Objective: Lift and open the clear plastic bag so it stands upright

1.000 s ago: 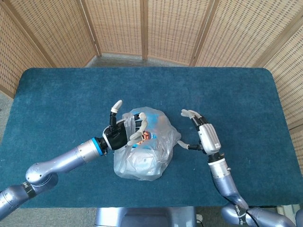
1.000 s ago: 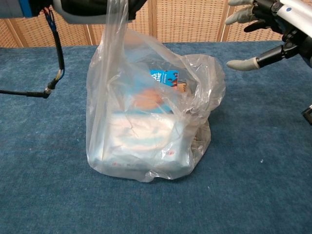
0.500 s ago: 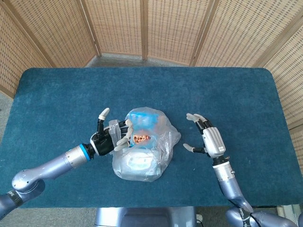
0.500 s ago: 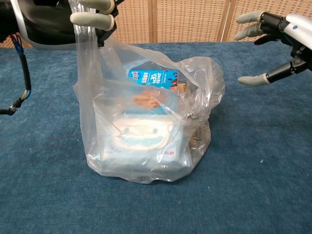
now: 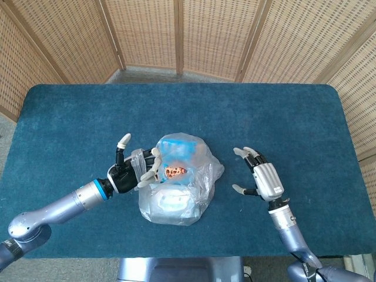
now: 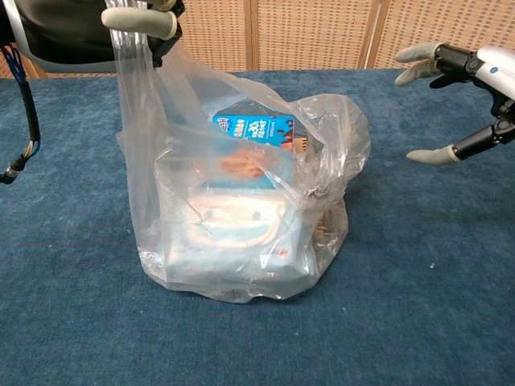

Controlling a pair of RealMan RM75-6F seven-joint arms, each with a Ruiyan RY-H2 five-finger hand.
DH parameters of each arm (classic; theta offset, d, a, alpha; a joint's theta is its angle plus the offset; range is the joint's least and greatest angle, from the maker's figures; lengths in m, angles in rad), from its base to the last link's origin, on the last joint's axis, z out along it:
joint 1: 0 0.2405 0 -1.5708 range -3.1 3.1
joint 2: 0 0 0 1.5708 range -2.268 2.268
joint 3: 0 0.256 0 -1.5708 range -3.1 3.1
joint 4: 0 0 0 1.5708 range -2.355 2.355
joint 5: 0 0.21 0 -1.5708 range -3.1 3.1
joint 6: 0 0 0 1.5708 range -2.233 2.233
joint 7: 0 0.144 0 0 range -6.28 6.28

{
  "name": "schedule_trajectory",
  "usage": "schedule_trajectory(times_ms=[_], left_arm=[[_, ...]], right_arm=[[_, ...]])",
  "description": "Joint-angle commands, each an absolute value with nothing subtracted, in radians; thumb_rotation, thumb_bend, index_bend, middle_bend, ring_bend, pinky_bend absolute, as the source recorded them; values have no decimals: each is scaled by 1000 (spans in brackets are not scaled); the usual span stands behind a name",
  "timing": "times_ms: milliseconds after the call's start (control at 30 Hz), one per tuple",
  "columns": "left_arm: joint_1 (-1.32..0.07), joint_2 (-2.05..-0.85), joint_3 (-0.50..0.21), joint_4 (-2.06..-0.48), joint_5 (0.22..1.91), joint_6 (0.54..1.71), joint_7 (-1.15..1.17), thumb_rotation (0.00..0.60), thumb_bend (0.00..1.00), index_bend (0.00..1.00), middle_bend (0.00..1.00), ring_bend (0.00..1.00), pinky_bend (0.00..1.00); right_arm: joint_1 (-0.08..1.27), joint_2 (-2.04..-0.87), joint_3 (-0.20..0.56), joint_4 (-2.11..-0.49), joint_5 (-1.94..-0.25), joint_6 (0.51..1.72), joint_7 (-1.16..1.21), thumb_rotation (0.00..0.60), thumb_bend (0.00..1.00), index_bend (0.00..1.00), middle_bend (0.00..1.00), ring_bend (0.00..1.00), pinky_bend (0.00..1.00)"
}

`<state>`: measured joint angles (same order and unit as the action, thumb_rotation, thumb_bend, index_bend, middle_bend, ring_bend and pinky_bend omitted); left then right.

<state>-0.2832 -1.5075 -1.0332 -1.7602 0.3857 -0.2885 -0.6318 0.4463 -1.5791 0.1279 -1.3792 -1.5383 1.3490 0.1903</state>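
A clear plastic bag (image 5: 176, 182) (image 6: 241, 201) stands on the blue table, holding a blue snack box (image 6: 257, 129) and a white packet (image 6: 233, 225). My left hand (image 5: 132, 170) (image 6: 121, 24) grips the bag's left handle strip and holds it stretched upward. The bag's right rim sags, crumpled, over the contents. My right hand (image 5: 258, 179) (image 6: 463, 96) hovers to the right of the bag, fingers spread, clear of the plastic and holding nothing.
The blue cloth table (image 5: 282, 123) spreads around the bag. A woven wicker screen (image 5: 188, 35) stands behind the far edge. A black cable (image 6: 28, 121) hangs from my left arm at the left.
My right hand has drawn back to the right, farther from the bag. The left hand shifted slightly left, still holding the handle, and the bag has leaned and widened a little leftward.
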Motion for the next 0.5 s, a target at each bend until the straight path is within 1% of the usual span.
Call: schedule_trajectory(times_ms=[33, 167, 300, 500], left_arm=[[-300, -1514, -1035, -1763, 387, -280, -630, 0, 179, 469, 613, 799, 868], [-332, -1525, -1037, -1759, 389, -264, -631, 0, 178, 469, 613, 799, 868], [-355, -1532, -1031, -1750, 390, -253, -636, 0, 178, 469, 613, 799, 868], [-370, -1541, -1029, -1734, 391, -255, -638, 0, 179, 469, 613, 799, 868]], right_arm=[[452, -1590, 122, -1386, -1547, 1342, 186, 598, 91, 115, 215, 136, 138], [474, -1631, 128, -1390, -1556, 1329, 175, 600, 91, 115, 215, 134, 132], [491, -1677, 149, -1388, -1547, 1328, 169, 600, 80, 114, 215, 134, 126], [503, -1704, 182, -1425, -1527, 1334, 163, 600, 73, 114, 215, 132, 123]])
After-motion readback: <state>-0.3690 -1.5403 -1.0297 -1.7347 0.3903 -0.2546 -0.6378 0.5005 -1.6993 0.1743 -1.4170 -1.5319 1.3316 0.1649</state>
